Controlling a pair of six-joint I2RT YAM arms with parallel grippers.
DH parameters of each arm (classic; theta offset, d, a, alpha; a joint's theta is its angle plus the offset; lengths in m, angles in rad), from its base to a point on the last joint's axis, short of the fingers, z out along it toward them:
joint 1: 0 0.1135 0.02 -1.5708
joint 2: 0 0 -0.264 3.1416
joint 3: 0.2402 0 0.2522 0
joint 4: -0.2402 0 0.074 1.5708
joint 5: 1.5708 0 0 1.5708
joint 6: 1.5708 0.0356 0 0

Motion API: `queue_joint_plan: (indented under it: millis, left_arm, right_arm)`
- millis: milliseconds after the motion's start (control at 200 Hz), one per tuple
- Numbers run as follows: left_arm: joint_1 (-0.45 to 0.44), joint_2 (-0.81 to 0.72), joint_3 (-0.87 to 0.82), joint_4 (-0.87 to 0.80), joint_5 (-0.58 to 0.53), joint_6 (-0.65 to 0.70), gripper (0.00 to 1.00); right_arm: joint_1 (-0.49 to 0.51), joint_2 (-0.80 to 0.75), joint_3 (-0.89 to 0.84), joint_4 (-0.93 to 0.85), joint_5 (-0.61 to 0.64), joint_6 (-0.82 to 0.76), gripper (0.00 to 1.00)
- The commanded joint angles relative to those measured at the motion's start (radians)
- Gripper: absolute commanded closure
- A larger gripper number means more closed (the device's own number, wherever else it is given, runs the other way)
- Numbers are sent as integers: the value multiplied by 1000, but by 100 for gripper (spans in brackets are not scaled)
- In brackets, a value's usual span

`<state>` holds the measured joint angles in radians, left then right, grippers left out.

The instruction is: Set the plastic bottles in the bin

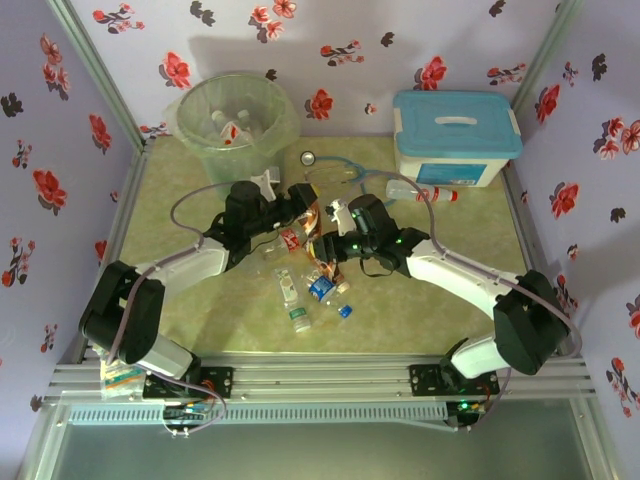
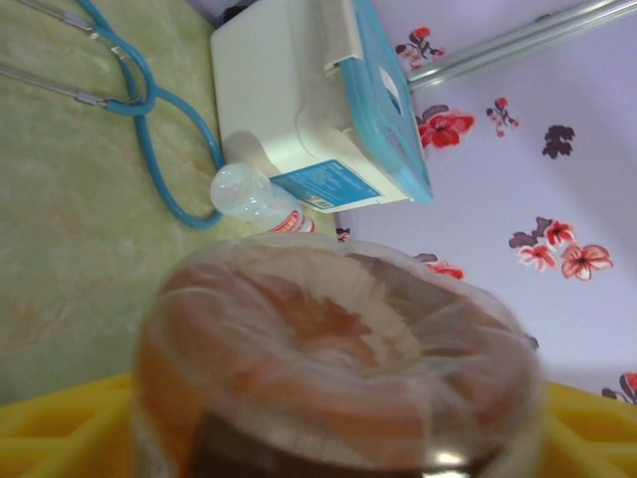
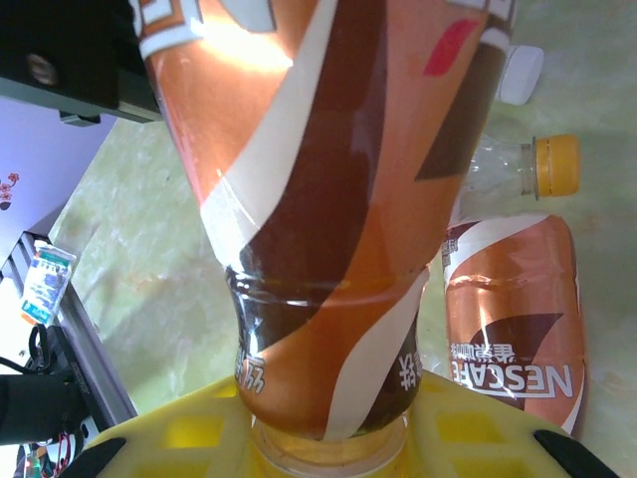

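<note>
A brown-and-copper labelled plastic bottle (image 3: 328, 199) hangs over the middle of the table, held from one end. My right gripper (image 3: 328, 438) is shut on its neck end. My left gripper (image 2: 338, 438) has its yellow jaws closing around the bottle's base (image 2: 338, 368). From above, the left gripper (image 1: 300, 205) and right gripper (image 1: 338, 232) meet at this bottle (image 1: 312, 215). Several more bottles (image 1: 300, 295) lie just below them. A second copper-label bottle (image 3: 513, 309) lies beside a yellow-capped one (image 3: 528, 164). The bin (image 1: 190, 125) stands far left with bottles (image 1: 235, 128) inside.
A white box with a light-blue lid (image 1: 455, 135) stands at the far right, with a red-capped bottle (image 1: 420, 190) lying against it. A stethoscope with blue tubing (image 1: 340, 170) lies between bin and box. Flowered walls close in the sides.
</note>
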<state>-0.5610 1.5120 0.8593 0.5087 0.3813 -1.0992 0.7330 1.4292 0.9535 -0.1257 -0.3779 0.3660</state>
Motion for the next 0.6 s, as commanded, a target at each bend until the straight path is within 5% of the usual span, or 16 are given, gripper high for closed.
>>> queue_joint_plan:
  millis: [0, 180, 360, 440, 595]
  left_arm:
    - [-4, -17, 25, -13, -15, 28, 34]
    - [-4, -23, 30, -16, -15, 23, 47]
    - [25, -88, 123, -152, -10, 116, 43]
    - [70, -143, 181, -209, 13, 164, 42]
    - [187, -206, 369, -423, 22, 278, 42]
  right_arm:
    - [6, 0, -3, -6, 21, -27, 85]
    - [6, -6, -1, 3, 15, -21, 78]
    - [3, -68, 11, -41, 43, -47, 20]
    - [-5, -136, -9, -45, 88, -59, 4]
    - [-65, -242, -58, -81, 123, -58, 1]
